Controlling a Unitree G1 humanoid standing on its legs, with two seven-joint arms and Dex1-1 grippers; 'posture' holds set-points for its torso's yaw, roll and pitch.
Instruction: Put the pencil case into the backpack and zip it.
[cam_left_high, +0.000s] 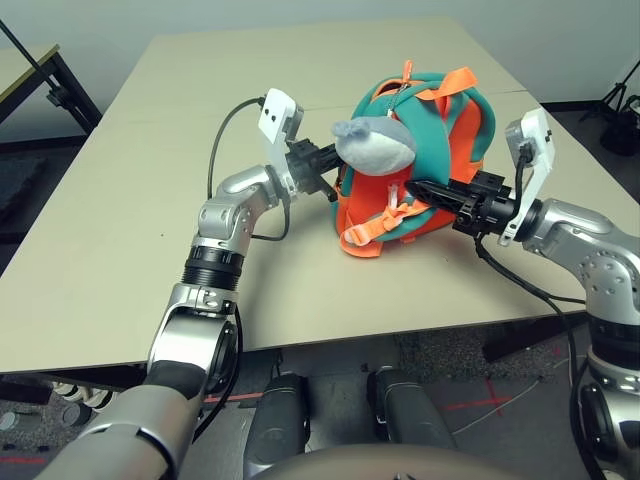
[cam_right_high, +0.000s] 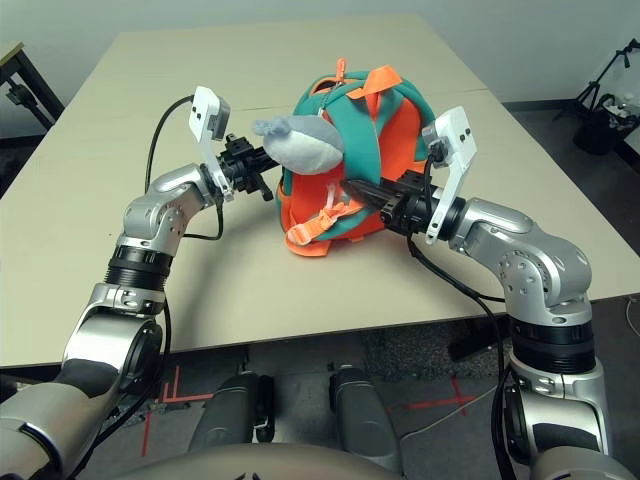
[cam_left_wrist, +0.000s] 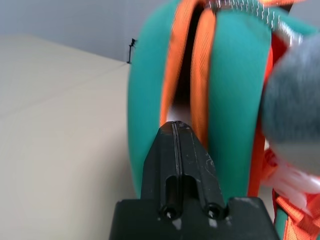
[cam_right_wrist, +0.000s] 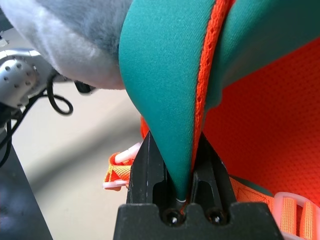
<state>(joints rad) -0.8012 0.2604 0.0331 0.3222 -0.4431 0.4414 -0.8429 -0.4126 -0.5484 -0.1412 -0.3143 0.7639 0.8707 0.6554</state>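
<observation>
Table (cam_left_high: 120, 230): beige top, a seam running across it toward the far edge. Beyond its far left corner, part of a second table (cam_left_high: 25, 70) with a dark frame; past the far right corner, a black stand (cam_left_high: 622, 120) on the floor.

Backpack (cam_left_high: 450, 150): upright near the middle of the table, nearer the right edge than the left. Teal body, orange panels, orange straps (cam_left_high: 375, 232) and pale buckles hanging on the near side. A metal chain shows along its top in the left wrist view.

Plush charm (cam_left_high: 372, 143): grey and white, hanging by a chain from the backpack's top, overhanging the space between the two grippers and partly blocking sight of the left fingertips from the head views.

Left gripper (cam_left_wrist: 175, 127): fingers pressed together, nothing between them, tip at the backpack's left side against an orange seam between teal panels.

Right gripper (cam_right_wrist: 175, 187): pinching a fold of teal fabric with orange edging on the backpack's right near side.

Pencil case: cannot tell where it is.
</observation>
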